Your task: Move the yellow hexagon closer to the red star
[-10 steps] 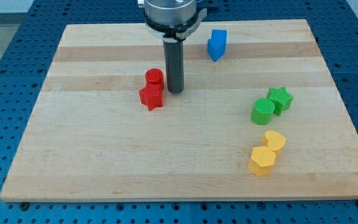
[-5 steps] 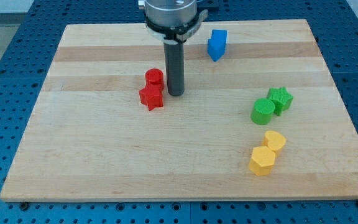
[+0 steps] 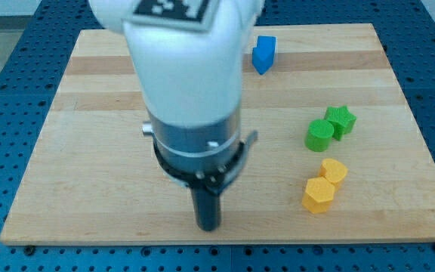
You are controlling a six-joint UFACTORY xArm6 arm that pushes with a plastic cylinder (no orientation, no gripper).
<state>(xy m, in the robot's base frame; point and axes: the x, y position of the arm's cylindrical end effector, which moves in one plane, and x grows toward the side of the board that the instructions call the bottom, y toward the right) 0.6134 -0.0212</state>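
The yellow hexagon (image 3: pixel 318 196) lies near the view's bottom right of the wooden board (image 3: pixel 66 166), touching a second yellow block (image 3: pixel 334 171) just above and to its right. The red star does not show: the arm's white and grey body (image 3: pixel 191 98) covers the board's middle, where it lay. My tip (image 3: pixel 207 225) is near the view's bottom edge of the board, well to the left of the yellow hexagon and apart from it.
A green cylinder (image 3: pixel 319 134) and a green star (image 3: pixel 341 119) sit together at the right. A blue block (image 3: pixel 263 54) lies near the view's top. Blue perforated table surrounds the board.
The arm has swung from beside the red blocks near the board's middle down to the view's bottom edge, and now hides the red star and red cylinder. No block has visibly moved.
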